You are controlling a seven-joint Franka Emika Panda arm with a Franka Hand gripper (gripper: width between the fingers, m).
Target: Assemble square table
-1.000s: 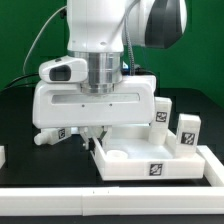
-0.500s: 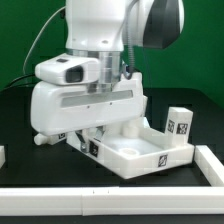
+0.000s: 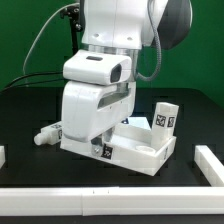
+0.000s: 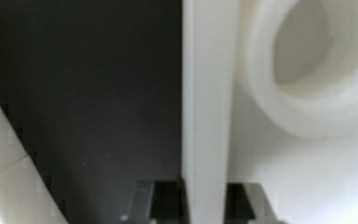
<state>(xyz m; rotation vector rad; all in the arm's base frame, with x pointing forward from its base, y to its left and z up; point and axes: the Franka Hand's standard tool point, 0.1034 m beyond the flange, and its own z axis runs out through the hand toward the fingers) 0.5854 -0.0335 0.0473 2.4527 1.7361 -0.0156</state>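
Note:
The square table's white panel (image 3: 148,152) lies on the black table with its raised rim up, turned at an angle. My gripper (image 3: 101,138) is over the middle of its near side and is shut on the rim. In the wrist view the rim (image 4: 211,100) runs straight between my dark fingers (image 4: 160,203), with a round leg socket (image 4: 318,60) beside it. One white tagged leg (image 3: 165,115) stands in the panel's corner at the exterior view's right. Another leg (image 3: 45,135) lies at the left by my hand.
White border strips run along the front (image 3: 110,198) and the exterior view's right (image 3: 211,166) of the black work area. A green wall is behind. Cables hang from the arm at the upper left.
My hand has turned and shifted toward the exterior view's right, and the panel has rotated with it. The upright leg has moved with the panel.

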